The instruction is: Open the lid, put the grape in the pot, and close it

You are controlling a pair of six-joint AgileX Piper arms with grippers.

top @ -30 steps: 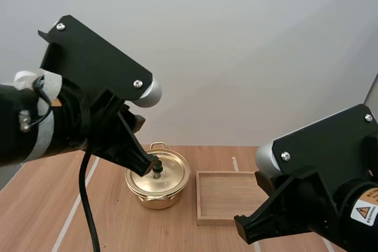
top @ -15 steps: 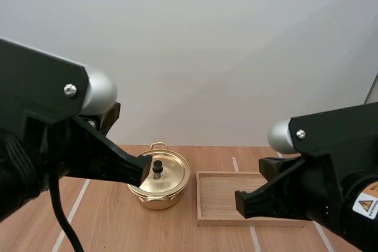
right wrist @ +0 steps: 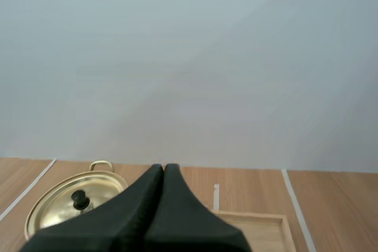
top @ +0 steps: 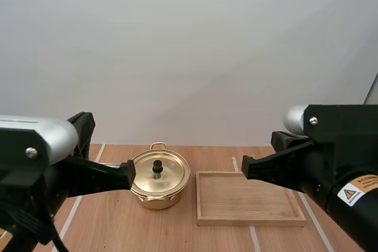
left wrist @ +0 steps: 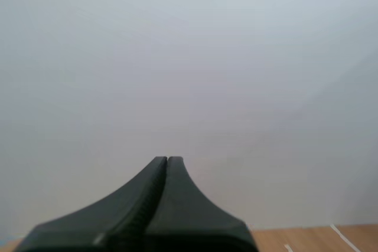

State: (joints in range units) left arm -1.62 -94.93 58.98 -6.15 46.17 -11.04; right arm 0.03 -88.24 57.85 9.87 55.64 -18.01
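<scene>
A gold pot (top: 158,182) stands on the wooden table with its lid (top: 159,172) on, a black knob (top: 157,167) in the middle. The pot (right wrist: 69,212) also appears beyond my right gripper (right wrist: 163,167), whose fingers lie together as one dark wedge, held well back from it and above the table. My left gripper (left wrist: 167,159) is shut too, raised and facing the plain wall. In the high view the left gripper (top: 129,172) sits just left of the pot and the right gripper (top: 247,166) hangs over the tray's far right.
A shallow wooden tray (top: 250,206) lies right of the pot, nothing in it. The tray's far edge (right wrist: 260,219) lies just past my right gripper. White tape lines (top: 75,209) run across the tabletop.
Both arms have drawn back toward the camera and levelled out. The left gripper has moved away from the pot and now sits left of the pot. The lid stays on.
</scene>
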